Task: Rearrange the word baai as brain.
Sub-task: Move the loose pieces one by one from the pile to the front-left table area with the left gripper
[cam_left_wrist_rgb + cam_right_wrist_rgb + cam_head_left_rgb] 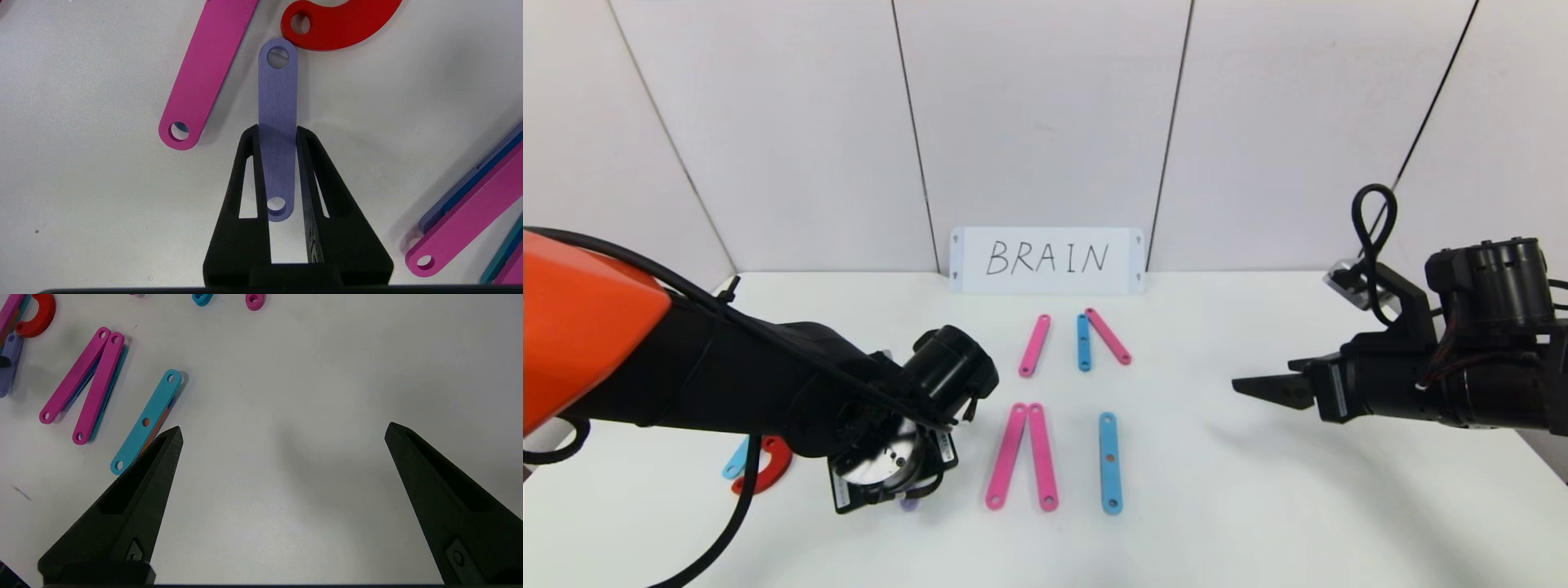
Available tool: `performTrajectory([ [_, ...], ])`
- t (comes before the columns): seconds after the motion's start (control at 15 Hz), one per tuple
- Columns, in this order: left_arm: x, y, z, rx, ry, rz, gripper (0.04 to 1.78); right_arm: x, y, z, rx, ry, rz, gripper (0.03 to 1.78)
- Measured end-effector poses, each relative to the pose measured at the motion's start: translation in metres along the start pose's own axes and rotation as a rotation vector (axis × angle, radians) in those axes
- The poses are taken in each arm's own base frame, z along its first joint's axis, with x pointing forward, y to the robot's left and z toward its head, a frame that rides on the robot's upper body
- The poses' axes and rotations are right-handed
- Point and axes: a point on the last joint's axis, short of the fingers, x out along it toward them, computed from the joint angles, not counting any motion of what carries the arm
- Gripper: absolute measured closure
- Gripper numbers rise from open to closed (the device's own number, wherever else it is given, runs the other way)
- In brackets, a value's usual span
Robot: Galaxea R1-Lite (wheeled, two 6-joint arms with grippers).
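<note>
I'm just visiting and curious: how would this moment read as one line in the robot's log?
left claw: shut on lilac bar, near red curved piece | right claw: open, idle above table | card: BRAIN

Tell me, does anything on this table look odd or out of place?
No: the coloured bars are being laid out as letters, to match the BRAIN card. The left gripper pinches a lilac bar beside a red curved piece.

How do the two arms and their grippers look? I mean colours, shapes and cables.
The left arm has an orange shell, then black links with a black cable along it and a silver disc at the wrist. The right arm is black, with a looped black cable. Both the left gripper and the right gripper have black, pointed, triangular fingers with slots.
</note>
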Motion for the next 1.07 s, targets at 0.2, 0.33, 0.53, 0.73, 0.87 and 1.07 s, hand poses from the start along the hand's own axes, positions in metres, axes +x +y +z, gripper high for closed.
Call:
performTrajectory([
  [0.2,0.0009,-0.0005,0.0,0.0,0.0,0.001,1.55,-0.0001,0.0,-0.0001,0.0,0.0,0.0,0.08],
  [0.33,0.0012,-0.0007,-0.0002,0.001,0.001,0.002,1.55,-0.0002,0.0001,-0.0001,0.0,0.0,0.0,0.08],
  [0.53,0.0014,-0.0018,0.0004,-0.001,-0.004,-0.006,1.55,-0.0007,0.0003,0.0,0.0,-0.002,0.0,0.08],
  [0.73,0.0014,-0.0024,0.0006,-0.001,-0.005,-0.007,1.55,-0.001,0.0003,0.0,0.0,-0.002,0.0,0.08],
  [0.87,0.0014,-0.0024,0.0006,-0.001,-0.005,-0.007,1.55,-0.0011,0.0004,-0.0001,-0.001,-0.002,0.0,0.08],
  [1.07,0.0018,-0.0019,0.0003,0.001,-0.003,-0.005,1.54,-0.001,0.0006,-0.0002,-0.001,-0.001,0.0,0.08],
])
